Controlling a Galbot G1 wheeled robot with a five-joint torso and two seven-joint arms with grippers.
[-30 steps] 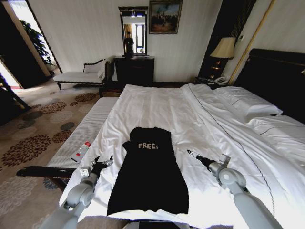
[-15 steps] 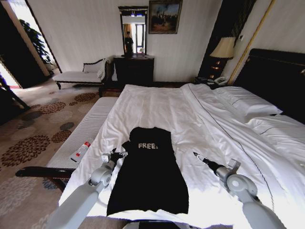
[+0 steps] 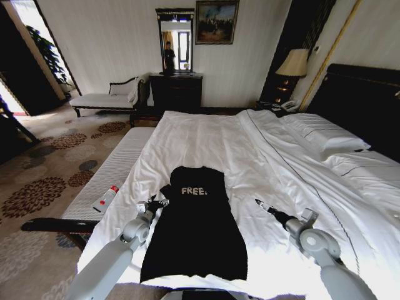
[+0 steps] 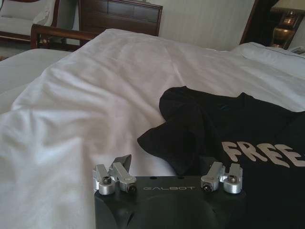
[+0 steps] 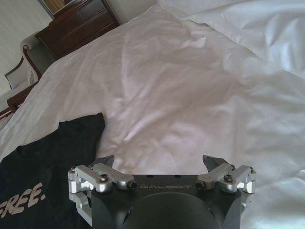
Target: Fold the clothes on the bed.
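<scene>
A: The clothes [image 3: 195,225] are one black garment lying flat on the near part of the bed [image 3: 262,150], white "FREE." lettering on the chest, hem towards us, neck towards the pillows.

B: And our grippers? We see the left gripper [image 3: 156,203] at the garment's left sleeve, just beside the black cloth.

A: In the left wrist view, the left gripper [image 4: 167,168] has its jaws spread wide with nothing between them; the bunched sleeve lies right ahead of it. The right gripper [image 3: 259,203] sits over bare white sheet, apart from the garment's right edge. In its own view, the right gripper [image 5: 159,164] is also wide open and empty.

B: How will the cloth handle, do we think?

A: We judge it soft, thin and light. It will drape and sag, and may drag the sheet into wrinkles. We would pinch it at the sleeve or shoulder edge on each side, taking the black fabric alone and not the sheet beneath.
</scene>
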